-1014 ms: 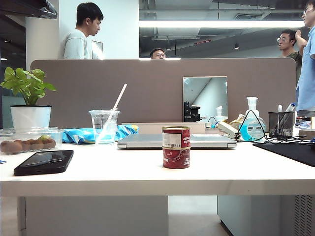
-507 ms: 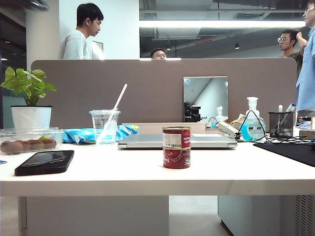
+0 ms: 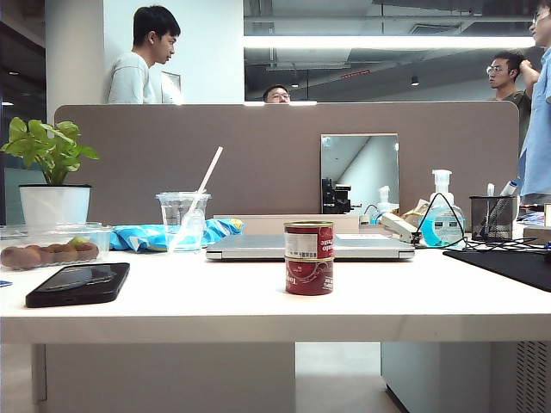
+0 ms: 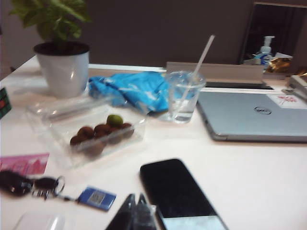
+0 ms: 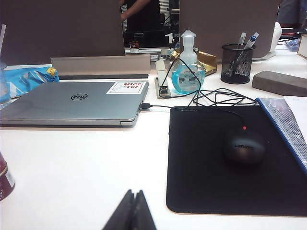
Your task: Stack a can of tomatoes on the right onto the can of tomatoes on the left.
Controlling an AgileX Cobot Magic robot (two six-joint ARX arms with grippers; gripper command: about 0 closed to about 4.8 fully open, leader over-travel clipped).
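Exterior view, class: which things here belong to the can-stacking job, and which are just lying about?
Job:
upper tomato can
lower tomato can
left gripper, shut
right gripper, shut

Lying about:
phone
laptop
plastic cup
potted plant
sanitizer bottle

The left arm has gone from the exterior view's top left corner.

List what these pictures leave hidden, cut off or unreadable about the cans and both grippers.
- Stacked tomato cans: exterior view; label text too small to read.
- Lower can: right wrist view; cut off by the frame edge.
- Left gripper: left wrist view; blurred, only shut fingertips show.
- Right gripper: right wrist view; only shut fingertips show.
- Both arms: absent from the exterior view.
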